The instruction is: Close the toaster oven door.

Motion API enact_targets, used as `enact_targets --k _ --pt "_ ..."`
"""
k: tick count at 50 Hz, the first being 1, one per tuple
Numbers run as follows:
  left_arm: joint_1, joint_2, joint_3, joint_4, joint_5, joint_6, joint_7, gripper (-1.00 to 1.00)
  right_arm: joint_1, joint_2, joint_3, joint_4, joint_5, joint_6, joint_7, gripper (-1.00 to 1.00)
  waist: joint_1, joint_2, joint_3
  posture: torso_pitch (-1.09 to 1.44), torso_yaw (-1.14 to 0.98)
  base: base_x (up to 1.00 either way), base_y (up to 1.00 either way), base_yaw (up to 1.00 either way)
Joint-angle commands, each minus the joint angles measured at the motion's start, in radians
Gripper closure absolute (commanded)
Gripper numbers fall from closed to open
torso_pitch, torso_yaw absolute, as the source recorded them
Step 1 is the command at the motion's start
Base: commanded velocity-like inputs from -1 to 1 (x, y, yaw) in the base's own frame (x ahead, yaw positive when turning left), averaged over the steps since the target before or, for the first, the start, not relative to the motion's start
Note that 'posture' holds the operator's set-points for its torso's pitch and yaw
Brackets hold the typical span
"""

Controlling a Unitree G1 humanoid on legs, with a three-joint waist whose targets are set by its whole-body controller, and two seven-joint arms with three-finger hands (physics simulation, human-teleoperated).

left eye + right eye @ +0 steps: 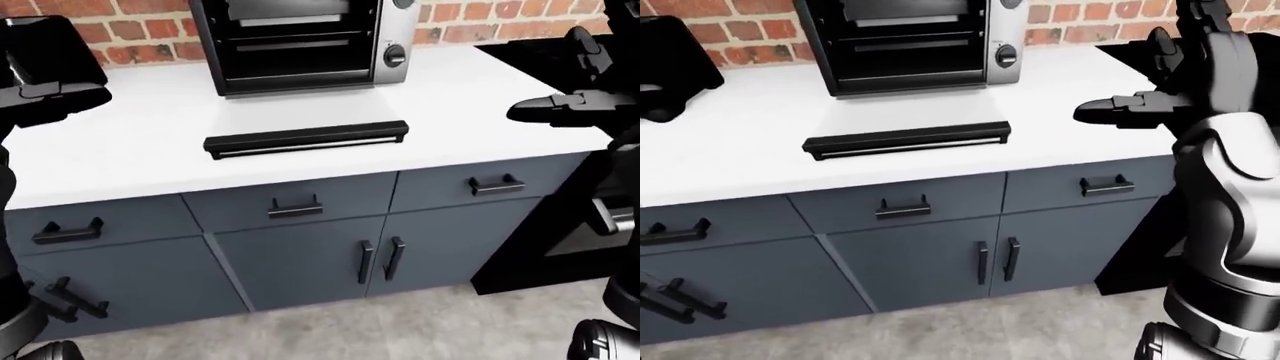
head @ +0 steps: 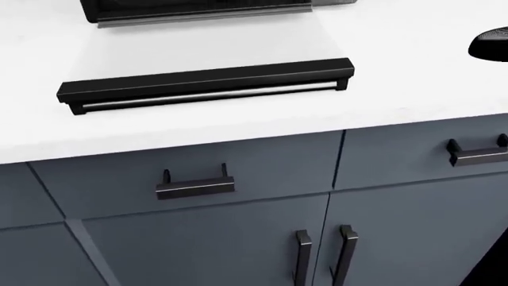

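Observation:
The silver and black toaster oven (image 1: 300, 45) stands on the white counter (image 1: 130, 142) against the brick wall, at the top of the left-eye view. Its door hangs open, folded down flat toward me. The door's black handle bar (image 1: 307, 139) lies low over the counter and also shows in the head view (image 2: 206, 83). My left hand (image 1: 45, 71) hovers over the counter at the far left, empty, well left of the oven. My right hand (image 1: 1140, 101) is open with fingers stretched out, right of the handle bar and apart from it.
Grey drawers and cabinet doors with black pulls (image 1: 295, 208) run below the counter. A black stove (image 1: 545, 52) adjoins the counter on the right, with its front (image 1: 610, 217) below. Grey floor (image 1: 400, 330) lies at the bottom.

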Motion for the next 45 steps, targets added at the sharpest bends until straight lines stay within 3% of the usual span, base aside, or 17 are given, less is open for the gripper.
enact_targets --k 1,8,12,13,15,20,23,24,25,26,27,34,36,38,39,41,45 --pt "-0.029 0.019 0.004 -0.025 -0.001 -0.018 0.0 -1.0 -0.033 -0.028 -0.024 -0.019 -0.001 -0.024 -0.001 -1.0 -0.009 0.017 -0.022 0.0 0.0 0.19 0.06 0.0" --pt "-0.027 0.018 0.003 -0.027 -0.001 -0.019 0.001 -1.0 -0.034 -0.029 -0.023 -0.02 0.0 -0.024 -0.002 -1.0 0.005 -0.052 -0.018 0.0 0.0 0.19 0.07 0.0" --pt "-0.027 0.018 0.003 -0.025 -0.001 -0.02 0.001 -1.0 -0.034 -0.029 -0.025 -0.019 0.001 -0.023 -0.003 -1.0 0.018 -0.119 -0.038 0.0 0.0 0.2 0.06 0.0" --pt "-0.027 0.018 0.003 -0.025 0.0 -0.021 0.0 -1.0 -0.035 -0.03 -0.025 -0.019 0.002 -0.022 -0.003 -1.0 0.005 -0.099 -0.029 0.0 0.0 0.2 0.05 0.0" --pt "-0.027 0.018 0.003 -0.025 0.0 -0.02 0.001 -1.0 -0.035 -0.031 -0.025 -0.021 0.003 -0.021 -0.003 -1.0 0.003 -0.111 -0.025 0.0 0.0 0.2 0.07 0.0" --pt "-0.026 0.016 0.002 -0.025 0.001 -0.022 0.001 -1.0 -0.035 -0.032 -0.024 -0.02 0.004 -0.021 -0.004 -1.0 -0.006 -0.067 -0.018 0.0 0.0 0.2 0.06 0.0" --pt "-0.027 0.017 0.003 -0.025 0.0 -0.021 0.002 -1.0 -0.036 -0.032 -0.023 -0.019 0.004 -0.021 -0.005 -1.0 -0.015 -0.017 -0.019 0.0 0.0 0.2 0.06 0.0" --pt "-0.026 0.017 0.003 -0.025 0.001 -0.021 0.001 -1.0 -0.036 -0.033 -0.024 -0.018 0.003 -0.021 -0.004 -1.0 -0.018 0.014 -0.029 0.0 0.0 0.19 0.06 0.0" --pt "-0.027 0.017 0.003 -0.025 0.001 -0.021 0.002 -1.0 -0.037 -0.033 -0.024 -0.018 0.004 -0.021 -0.004 -1.0 -0.023 0.025 -0.046 0.0 0.0 0.2 0.06 0.0" --pt "-0.027 0.018 0.004 -0.025 0.0 -0.02 0.002 -1.0 -0.038 -0.034 -0.024 -0.017 0.004 -0.021 -0.004 -1.0 -0.009 0.01 -0.03 0.0 0.0 0.19 0.05 0.0" --pt "-0.028 0.018 0.004 -0.024 0.0 -0.02 0.002 -1.0 -0.039 -0.034 -0.024 -0.017 0.004 -0.021 -0.004 -1.0 -0.013 0.024 -0.023 0.0 0.0 0.2 0.07 0.0" --pt "-0.016 0.012 0.006 -0.039 -0.003 -0.015 0.004 -1.0 -0.042 -0.036 -0.023 -0.02 0.004 -0.015 -0.008 -1.0 0.002 -0.044 -0.026 0.0 0.0 0.16 0.07 0.0" --pt "-0.017 0.013 0.007 -0.038 -0.003 -0.015 0.004 -1.0 -0.042 -0.037 -0.024 -0.019 0.005 -0.016 -0.006 -1.0 0.007 -0.075 -0.025 0.0 0.0 0.13 0.07 0.0" --pt "-0.018 0.014 0.007 -0.037 -0.003 -0.014 0.004 -1.0 -0.043 -0.037 -0.023 -0.019 0.005 -0.015 -0.006 -1.0 0.011 -0.131 -0.039 0.0 0.0 0.14 0.07 0.0" --pt "-0.019 0.015 0.007 -0.037 -0.003 -0.014 0.004 -1.0 -0.043 -0.037 -0.022 -0.018 0.005 -0.015 -0.005 -1.0 0.003 -0.092 -0.031 0.0 0.0 0.13 0.07 0.0" --pt "-0.021 0.017 0.008 -0.035 -0.003 -0.014 0.003 -1.0 -0.043 -0.037 -0.022 -0.021 0.005 -0.013 -0.005 -1.0 0.001 -0.11 -0.03 0.0 0.0 0.13 0.07 0.0" --pt "-0.022 0.019 0.008 -0.032 -0.004 -0.015 0.004 -1.0 -0.044 -0.038 -0.022 -0.02 0.004 -0.013 -0.004 -1.0 -0.004 -0.08 -0.031 0.0 0.0 0.13 0.07 0.0"
